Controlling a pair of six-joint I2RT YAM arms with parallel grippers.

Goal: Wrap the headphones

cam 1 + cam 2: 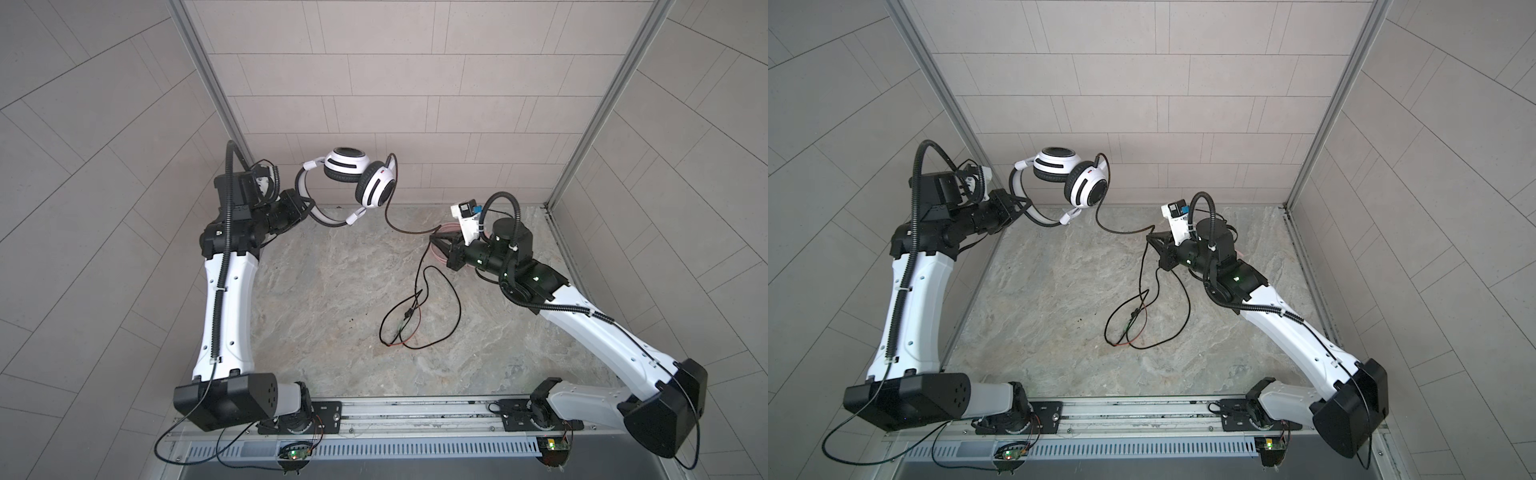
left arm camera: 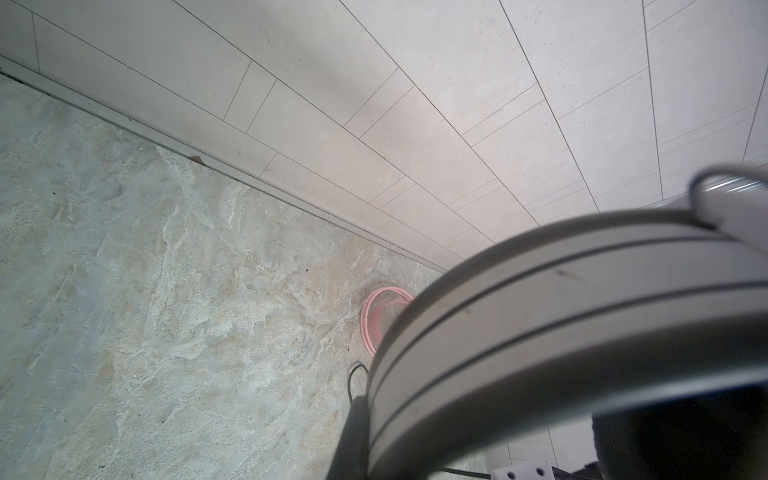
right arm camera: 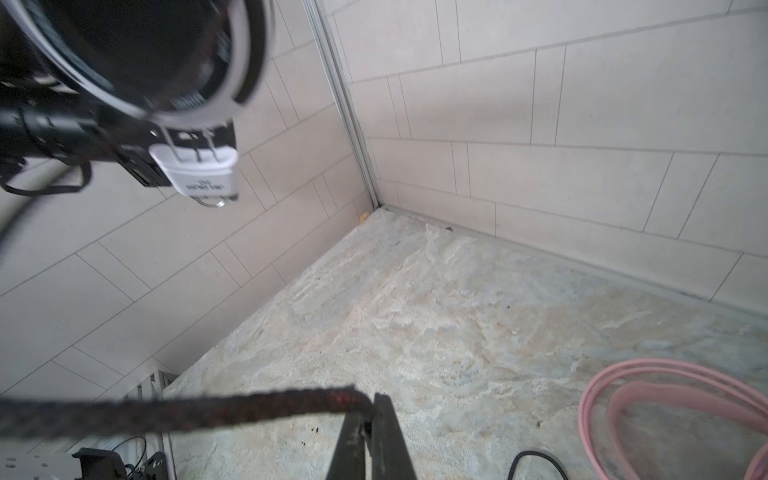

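The left gripper (image 1: 306, 211) has its jaws clamped on the broad headband (image 1: 300, 185) of the white-and-black headset (image 1: 360, 176). It holds the headset up off the surface (image 1: 324, 299), in front of the tiled back wall (image 1: 374, 83). In both top views the two ear cups hang close together, clear of the surface. In the left wrist view the headband shows only as a blurred grey arc.

The thin black cable (image 1: 388, 214) drops from the headset's lower ear cup and runs rightward to the right gripper (image 1: 435, 237). That gripper sits below and to the right of the headset, and its jaws are pinched together on the cable. The right wrist view shows the braided cable meeting the closed tips.

Beyond that grip the cable falls to the surface and lies in a loose tangle of loops (image 1: 411, 320), below the headset and well apart from it. Thin red and green strands show at its end.

The pink headset (image 1: 448, 227) lies on the surface to the right of the white-and-black headset. In a top view the right gripper hides most of it. The right wrist view shows only its pink loops, flat on the surface, with neither gripper touching them.
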